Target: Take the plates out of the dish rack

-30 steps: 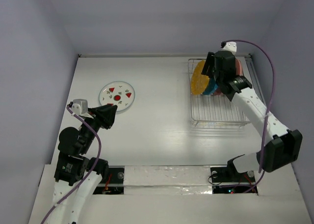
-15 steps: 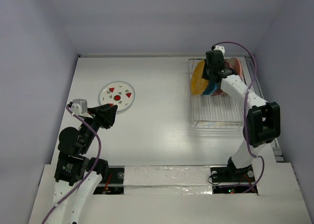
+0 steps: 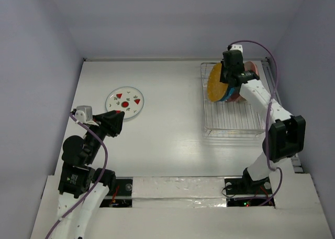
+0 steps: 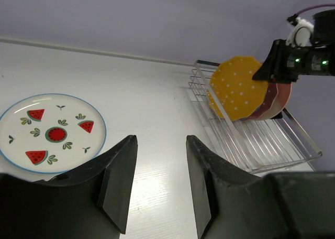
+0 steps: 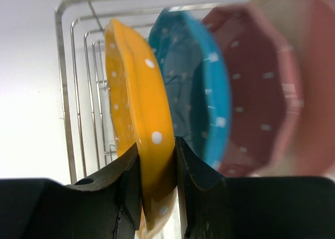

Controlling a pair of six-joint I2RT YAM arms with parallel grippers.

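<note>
The wire dish rack [image 3: 233, 121] stands at the right of the table. Upright at its far end are a yellow dotted plate [image 3: 214, 84], a teal-blue dotted plate [image 5: 209, 87], a maroon-pink dotted plate [image 5: 261, 92] and a cream-and-pink plate [image 5: 309, 66]. My right gripper [image 5: 157, 144] is shut on the yellow plate's top rim. The white plate with red marks [image 3: 125, 101] lies flat on the table at the left. My left gripper [image 4: 159, 139] is open and empty, held above the table near that plate. The dark navy plate is out of view.
The near half of the rack holds no plates [image 4: 272, 139]. Walls close the table at the back and both sides. The table's near edge [image 3: 178, 180] lies by the arm bases.
My right gripper has come down over the yellow plate and now grips its rim. The left arm has not moved.
</note>
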